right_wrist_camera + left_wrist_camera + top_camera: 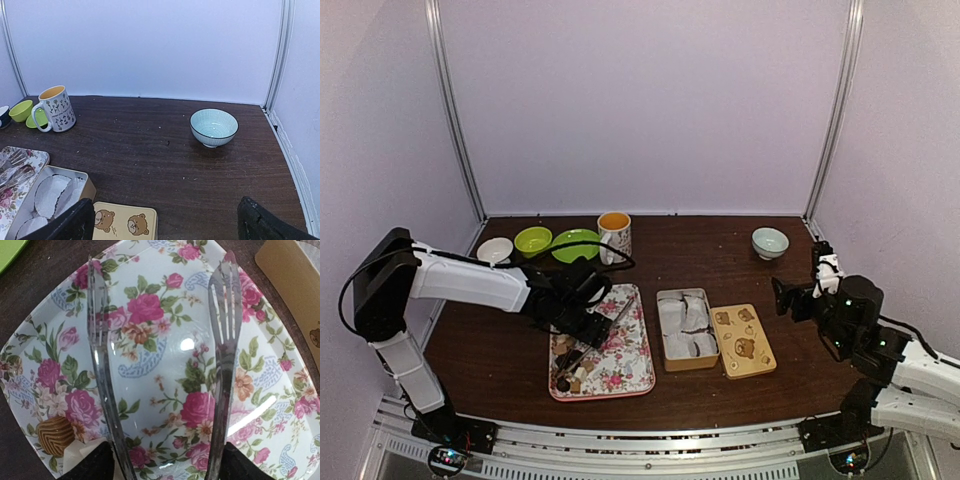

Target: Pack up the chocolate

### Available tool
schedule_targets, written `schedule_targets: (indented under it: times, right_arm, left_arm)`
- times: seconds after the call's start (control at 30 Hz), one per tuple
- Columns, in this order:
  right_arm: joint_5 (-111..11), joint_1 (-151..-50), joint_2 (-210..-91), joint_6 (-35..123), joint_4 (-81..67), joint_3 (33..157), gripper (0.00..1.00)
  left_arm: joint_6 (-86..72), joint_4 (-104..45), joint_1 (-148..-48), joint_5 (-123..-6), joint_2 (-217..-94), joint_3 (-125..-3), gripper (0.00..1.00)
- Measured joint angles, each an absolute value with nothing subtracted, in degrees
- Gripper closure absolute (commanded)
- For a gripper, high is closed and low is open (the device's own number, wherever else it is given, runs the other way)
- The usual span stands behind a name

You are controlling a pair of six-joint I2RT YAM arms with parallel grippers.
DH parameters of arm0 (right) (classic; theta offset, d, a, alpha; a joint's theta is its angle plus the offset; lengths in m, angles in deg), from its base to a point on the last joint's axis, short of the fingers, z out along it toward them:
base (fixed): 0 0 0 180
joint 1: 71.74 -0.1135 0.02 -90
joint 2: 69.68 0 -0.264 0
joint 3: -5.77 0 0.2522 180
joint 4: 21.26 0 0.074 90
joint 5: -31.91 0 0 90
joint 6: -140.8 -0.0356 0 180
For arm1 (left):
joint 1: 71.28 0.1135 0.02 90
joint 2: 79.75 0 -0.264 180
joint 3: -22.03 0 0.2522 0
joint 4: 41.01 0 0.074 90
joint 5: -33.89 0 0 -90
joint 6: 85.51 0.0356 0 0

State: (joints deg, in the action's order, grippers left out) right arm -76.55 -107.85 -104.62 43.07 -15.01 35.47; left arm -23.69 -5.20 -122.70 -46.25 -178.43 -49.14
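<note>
Several small chocolates (568, 374), dark brown and pale tan, lie at the near end of the floral tray (625, 365). One tan ridged piece (55, 434) shows in the left wrist view, low on the left. My left gripper (588, 328) hangs over the tray (280, 390) and is part open around long metal tongs (222, 340). The tongs' arms are spread and hold nothing. My left gripper's fingers (92, 465) press on the tongs from outside. An open gold tin (685, 328) with white paper cups stands right of the tray. My right gripper (784, 297) is open, empty and raised at the right (165, 225).
The tin's bear-printed lid (744, 340) lies right of the tin. A flowered mug (614, 236), two green dishes (555, 243) and a small white bowl (495, 250) stand at the back left. A pale blue bowl (213, 127) stands at the back right.
</note>
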Motion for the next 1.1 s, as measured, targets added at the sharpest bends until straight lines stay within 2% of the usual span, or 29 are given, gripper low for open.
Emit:
schedule_targets:
  times: [0.17, 0.47, 0.77, 1.1]
  right_arm:
    - [-76.46, -107.85, -103.22, 43.14, -15.64, 34.73, 0.01]
    - [-76.29, -107.85, -102.44, 43.14, -15.95, 34.31, 0.01]
    - [-76.18, -107.85, -102.37, 43.16, -15.97, 34.14, 0.01]
    - [-76.18, -107.85, -102.37, 43.16, -15.97, 34.14, 0.01]
  left_arm:
    - [-24.35, -6.45, -122.77, -45.22, -178.43, -48.33, 0.20]
    - [-24.61, -8.40, -124.08, -43.36, -178.43, -47.11, 0.20]
    - [-27.21, -12.18, -126.64, -41.50, -173.51, -40.73, 0.30]
    - [-29.07, -13.73, -126.92, -41.52, -172.98, -39.39, 0.29]
